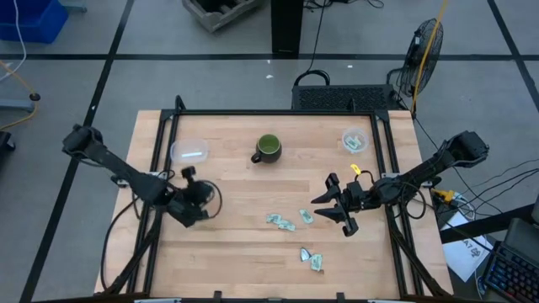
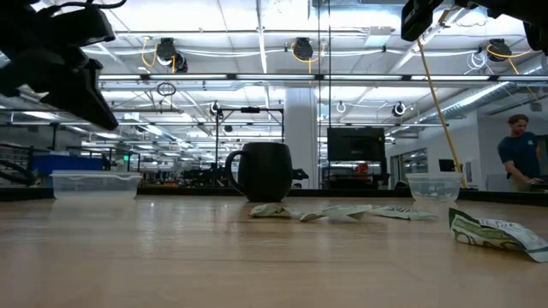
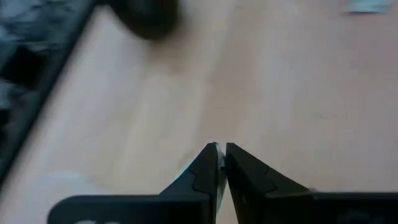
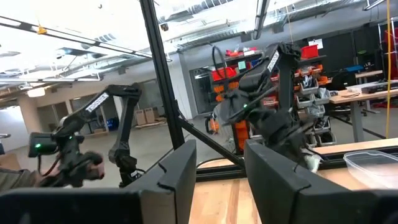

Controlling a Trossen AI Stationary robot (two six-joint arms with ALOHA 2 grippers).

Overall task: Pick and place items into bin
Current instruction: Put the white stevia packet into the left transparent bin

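— Left gripper?
— Pinching shut on a pale packet, hanging above bare wood, left side.
— Right gripper?
— Partly open, empty, right of loose packets lying mid-table.

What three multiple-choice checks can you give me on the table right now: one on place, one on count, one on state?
1. The green mug stands:
A. between the clear tub and the clear bowl
B. among the loose packets
C. in the right gripper

2. Loose packets on the wood, seen from above:
A. none
B. about five
C. over twenty

3. The right gripper is:
A. open and empty
B. shut on a packet
C. shut on the mug

Answers:
1 A: the green mug sits with the clear tub on one side and the clear bowl on the other.
2 B: about five packets lie scattered.
3 A: the right gripper shows its fingers apart, nothing between them.
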